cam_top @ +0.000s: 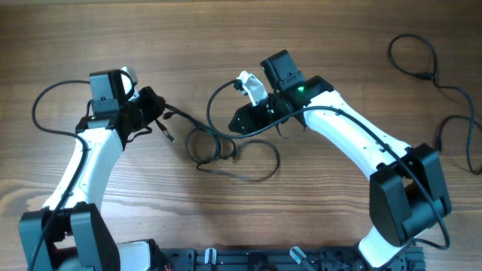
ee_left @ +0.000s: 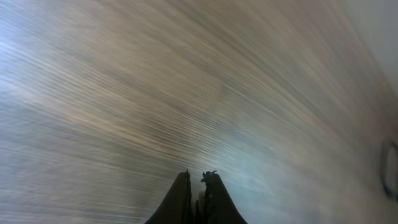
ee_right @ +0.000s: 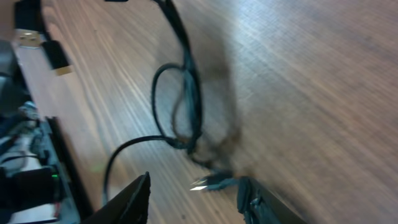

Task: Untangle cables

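Note:
The cables lie as a loose black tangle of loops on the wooden table between my two arms. One cord runs left from the tangle into my left gripper, which is shut on it; a small plug end lies just below. In the left wrist view the left gripper shows shut fingertips over blurred table. My right gripper hovers at the tangle's upper right, open. In the right wrist view the right gripper stands open above a plug with a metal tip, with the cable loops just beyond.
Another thin black cable lies in loose loops at the far right of the table. The arms' base rail runs along the front edge. Thicker black wires trail from each arm, one looping at the left.

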